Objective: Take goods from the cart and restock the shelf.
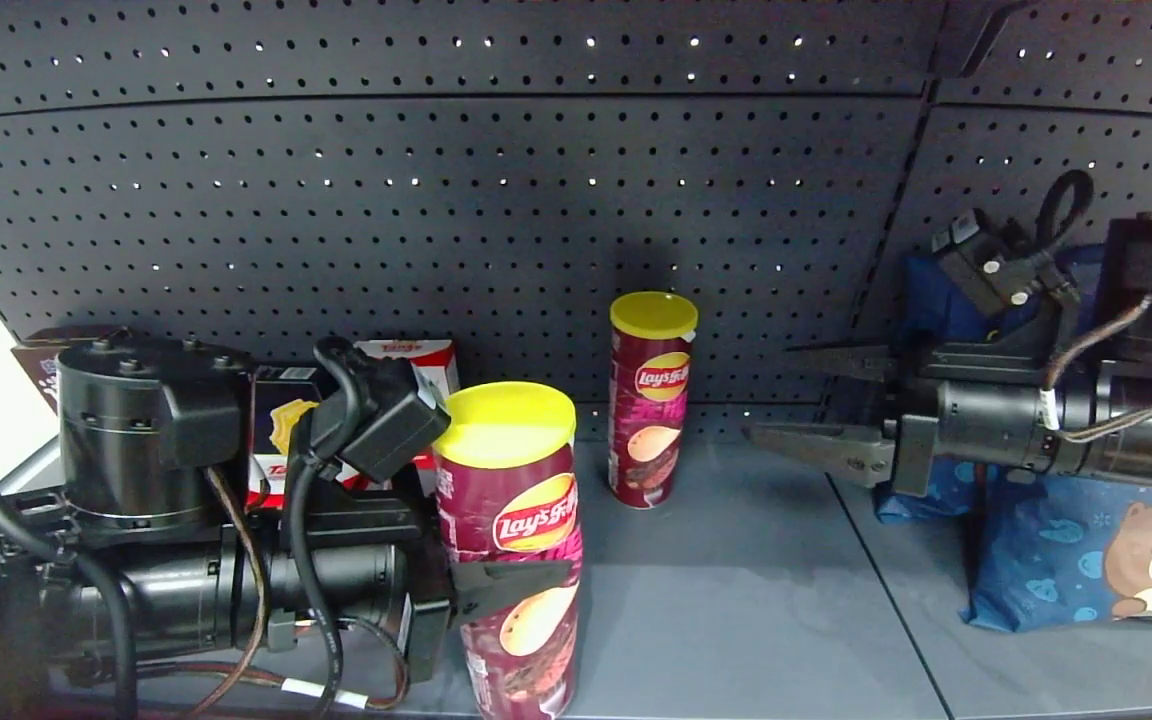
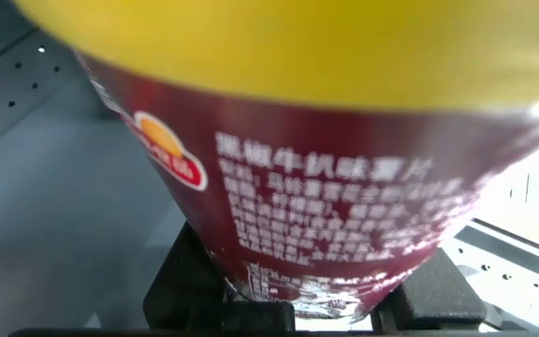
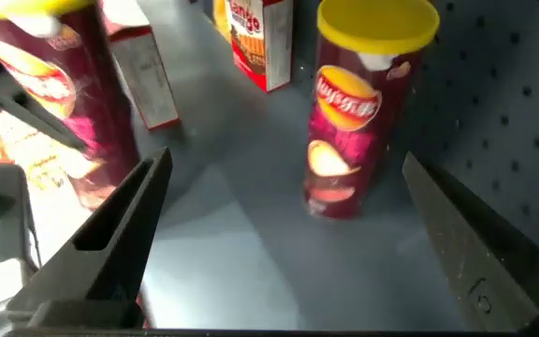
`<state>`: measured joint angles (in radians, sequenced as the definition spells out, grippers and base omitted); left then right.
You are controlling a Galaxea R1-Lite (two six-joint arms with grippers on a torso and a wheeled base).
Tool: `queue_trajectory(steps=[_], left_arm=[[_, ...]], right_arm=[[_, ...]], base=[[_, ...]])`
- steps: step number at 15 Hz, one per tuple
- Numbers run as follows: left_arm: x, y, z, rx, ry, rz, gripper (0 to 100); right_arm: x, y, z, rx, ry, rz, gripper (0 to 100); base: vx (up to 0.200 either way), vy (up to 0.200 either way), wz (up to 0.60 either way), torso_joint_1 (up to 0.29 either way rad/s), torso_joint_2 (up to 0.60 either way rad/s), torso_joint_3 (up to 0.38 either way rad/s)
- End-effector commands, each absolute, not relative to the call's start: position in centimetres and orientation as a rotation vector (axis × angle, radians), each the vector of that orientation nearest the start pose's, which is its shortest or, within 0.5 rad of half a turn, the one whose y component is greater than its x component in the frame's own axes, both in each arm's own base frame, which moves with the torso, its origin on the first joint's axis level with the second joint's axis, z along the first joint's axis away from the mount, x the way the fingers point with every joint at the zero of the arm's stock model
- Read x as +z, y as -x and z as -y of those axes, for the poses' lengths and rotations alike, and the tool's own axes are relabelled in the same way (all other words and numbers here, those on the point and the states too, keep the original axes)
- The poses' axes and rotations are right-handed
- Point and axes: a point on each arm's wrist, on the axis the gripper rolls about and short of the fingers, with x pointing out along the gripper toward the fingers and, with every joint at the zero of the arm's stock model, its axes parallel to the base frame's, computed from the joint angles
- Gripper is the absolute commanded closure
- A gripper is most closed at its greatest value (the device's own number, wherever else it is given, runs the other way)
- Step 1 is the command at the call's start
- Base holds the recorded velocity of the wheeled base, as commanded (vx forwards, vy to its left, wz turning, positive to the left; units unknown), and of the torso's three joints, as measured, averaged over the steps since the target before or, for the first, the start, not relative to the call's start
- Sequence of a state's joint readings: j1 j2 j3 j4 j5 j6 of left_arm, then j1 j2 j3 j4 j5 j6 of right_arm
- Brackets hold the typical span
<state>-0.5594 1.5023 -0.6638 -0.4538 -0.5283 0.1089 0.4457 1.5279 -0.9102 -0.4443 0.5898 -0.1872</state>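
OP: While the left gripper (image 1: 526,590) is clamped across the lower body of the held can (image 1: 511,520), I log the rear can (image 1: 649,400) as my landmark. It stands upright on the shelf (image 1: 736,620), close to the pegboard (image 1: 436,200).

OBS: Where is the held can relative to it?

OP: In front of the rear can and to its left, well towards the shelf's front edge, upright, yellow lid up. Its base runs off the head view, so I cannot tell whether it touches the shelf.

OBS: Why grip so low?

OP: My judgement: a low side grip holds the tall tube vertical and leaves the lid clear, so it can be set down standing like the rear can.

OBS: And the right gripper (image 1: 771,392)?

OP: Spread wide, holding nothing, near the rear can's right side and apart from it, at about its mid-height. The right wrist view looks between the two fingers straight at that can. I read it as reaching for it, not parked clear.

OBS: Neighbours?

OP: Snack boxes (image 1: 416,370) left of the rear can against the pegboard; a blue bear bag (image 1: 1086,560) to its right, past the right gripper.

OBS: Stage?

OP: One can shelved, a second in hand at the shelf. The gap left of the rear can looks to me like the likely slot.
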Motion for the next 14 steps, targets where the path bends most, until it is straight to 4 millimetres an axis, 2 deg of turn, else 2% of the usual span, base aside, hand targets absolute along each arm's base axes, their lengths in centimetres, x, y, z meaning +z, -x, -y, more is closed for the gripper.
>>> queue_trajectory(steps=[1, 2, 4, 8, 14], left_arm=[[18.4, -20.1, 13.9, -1.093, -0.103, -0.339, 100], [18.4, -20.1, 13.9, -1.093, -0.103, -0.338, 100], [18.4, -20.0, 13.7, -1.090, -0.102, -0.338, 100], [18.5, -20.0, 13.5, -1.084, -0.101, -0.333, 100], [18.5, -19.8, 13.4, -1.082, -0.100, -0.334, 100]], right_arm=[[22.9, -27.0, -12.7, 1.076, 0.172, -0.109, 0], [22.9, -27.0, -12.7, 1.078, 0.171, -0.109, 0], [22.4, -29.3, -13.7, 1.125, 0.174, -0.091, 0], [21.1, -31.8, -14.8, 1.191, 0.163, -0.082, 0], [20.3, -34.3, -15.9, 1.230, 0.159, -0.065, 0]], base=[[0.000, 0.000, 0.00, 0.000, 0.00, 0.000], [0.000, 0.000, 0.00, 0.000, 0.00, 0.000], [0.000, 0.000, 0.00, 0.000, 0.00, 0.000], [0.000, 0.000, 0.00, 0.000, 0.00, 0.000], [0.000, 0.000, 0.00, 0.000, 0.00, 0.000]])
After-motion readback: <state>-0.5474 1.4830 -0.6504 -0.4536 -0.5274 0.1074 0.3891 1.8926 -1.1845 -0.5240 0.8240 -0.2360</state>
